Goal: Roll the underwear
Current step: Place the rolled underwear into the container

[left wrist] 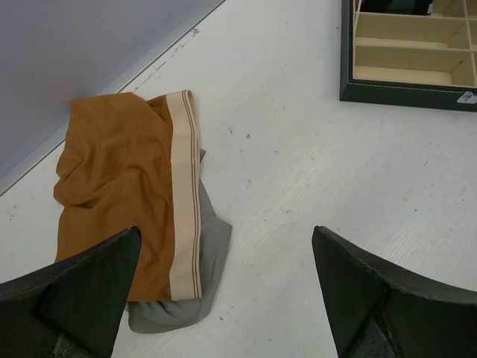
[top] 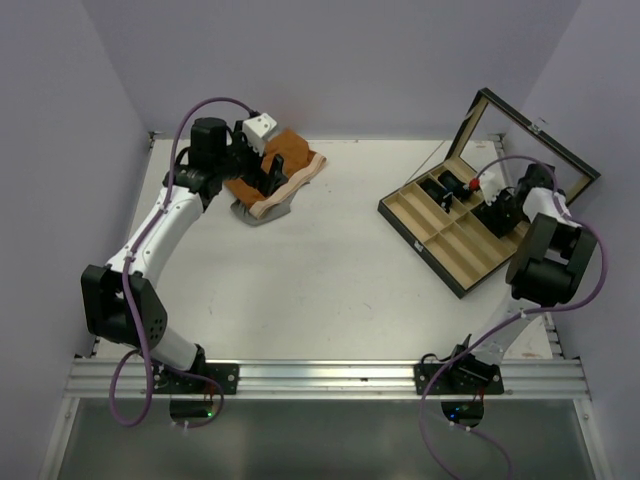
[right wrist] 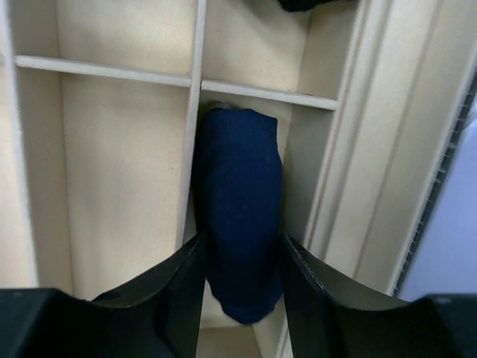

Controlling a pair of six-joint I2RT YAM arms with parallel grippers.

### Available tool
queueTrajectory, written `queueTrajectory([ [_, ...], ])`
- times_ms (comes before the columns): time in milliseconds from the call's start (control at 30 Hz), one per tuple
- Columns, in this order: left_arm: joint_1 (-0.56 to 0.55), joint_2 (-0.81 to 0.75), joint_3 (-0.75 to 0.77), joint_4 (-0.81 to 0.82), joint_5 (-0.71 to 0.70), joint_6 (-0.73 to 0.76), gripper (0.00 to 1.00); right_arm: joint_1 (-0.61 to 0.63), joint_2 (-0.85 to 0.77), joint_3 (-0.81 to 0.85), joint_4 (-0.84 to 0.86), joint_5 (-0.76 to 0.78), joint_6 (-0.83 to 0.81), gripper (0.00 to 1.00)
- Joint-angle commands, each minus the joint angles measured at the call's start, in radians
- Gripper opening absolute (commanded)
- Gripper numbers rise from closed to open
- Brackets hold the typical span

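The small navy-blue fabric underwear (right wrist: 238, 186) is seen rolled into a compact bundle, lodged in a narrow compartment of the black, cream-lined divided box (right wrist: 195, 89), next to the box's side wall. The right tool (right wrist: 242, 250) is opening around the bundle, with one finger at each side of it. The box is set at the right of the white tabletop (left wrist: 313, 164), its lid raised. The left tool (left wrist: 226, 239) is held wide open with nothing in it, above the orange-brown shorts with a cream waistband (left wrist: 112, 179), which are laid over a grey garment (left wrist: 171, 317).
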Motion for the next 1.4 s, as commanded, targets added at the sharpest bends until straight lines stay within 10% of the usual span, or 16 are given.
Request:
queueTrajectory([
  [0,-0.005,-0.001,0.007,0.037,0.017,-0.015,1.00,-0.002,-0.091,0.051,-0.080,-0.062,0.026,0.49],
  [367,-0.005,-0.004,-0.019,0.021,-0.001,-0.021,1.00,0.024,-0.228,0.143,-0.217,-0.137,0.082,0.52],
  [833,0.171,0.122,0.024,-0.222,0.180,-0.003,1.00,0.687,-0.280,0.054,-0.018,-0.213,0.798,0.66],
  [933,0.175,0.120,-0.024,-0.257,0.122,0.043,1.00,0.802,-0.259,0.017,-0.010,-0.255,0.848,0.88],
  [1367,0.176,-0.008,-0.286,-0.210,0.037,0.111,1.00,0.916,-0.248,-0.140,0.087,-0.244,0.942,0.99],
])
